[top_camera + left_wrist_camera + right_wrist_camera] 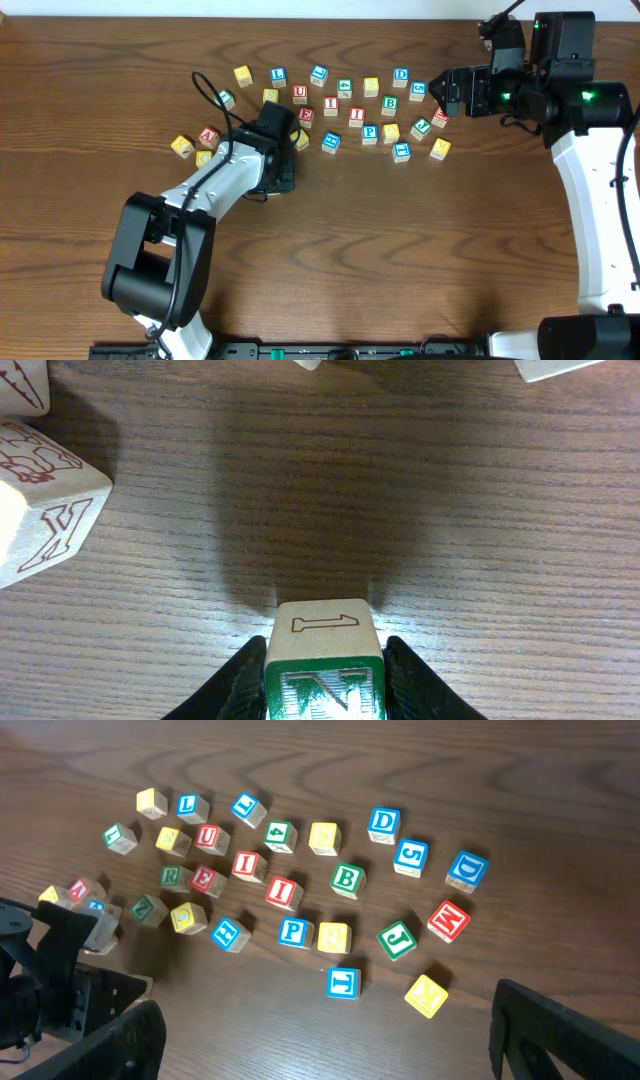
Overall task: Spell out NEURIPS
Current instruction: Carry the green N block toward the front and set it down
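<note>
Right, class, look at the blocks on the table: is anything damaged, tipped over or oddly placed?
Nothing stands out. The letter blocks lie scattered on the table, turned at mixed angles, none visibly broken or stacked. The left gripper is shut on a green N block.

You have 1 table (400, 260) and 2 arms, the left arm (215, 185) and the right arm (590, 200). You can count at least 25 lettered blocks (347, 878); the left arm half-hides others, so the exact total is unclear.
</note>
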